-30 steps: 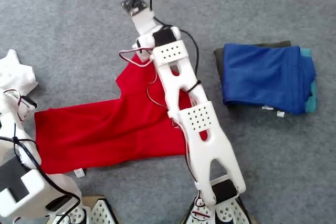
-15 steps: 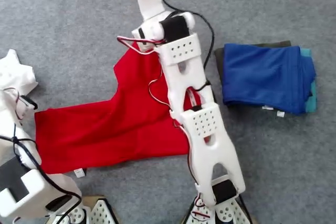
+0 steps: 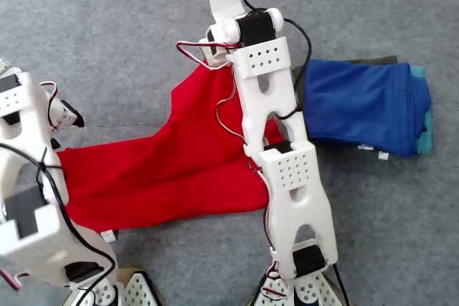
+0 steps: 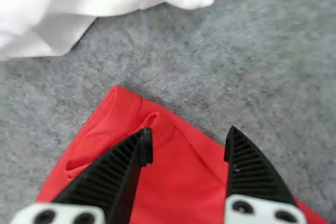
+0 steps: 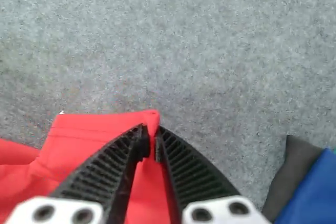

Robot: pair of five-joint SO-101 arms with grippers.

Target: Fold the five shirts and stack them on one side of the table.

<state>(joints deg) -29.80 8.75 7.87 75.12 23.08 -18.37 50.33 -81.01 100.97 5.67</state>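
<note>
white cloth comes first on the left: a crumpled white shirt (image 4: 79,9) lies on the grey felt bench (image 3: 107,34), just past the tips of the left gripper (image 4: 190,135). that gripper is spread wide, its two black ridged fingers (image 4: 126,161) held apart above the far-left corner of the red shirt (image 3: 165,170), with nothing between them. whether the tips touch the cloth cannot be told. in the high view the left arm (image 3: 25,177) stands at the bench's left edge, over that corner. the red shirt lies unfolded across the middle of the bench, one broad band running from the left corner toward the centre and another rising toward the far side. the right arm (image 3: 280,134) stretches out over it from the near edge. its right gripper (image 5: 149,136) is pressed together on the shirt's far hemmed corner (image 5: 142,121), pinching the red edge between its fingers. to the right, apart from the red shirt, sits a folded stack: a blue shirt (image 3: 358,105) on top, a dark shirt (image 3: 297,80) showing beneath its left and far edges, and a teal shirt (image 3: 425,123) showing along its right side.
</note>
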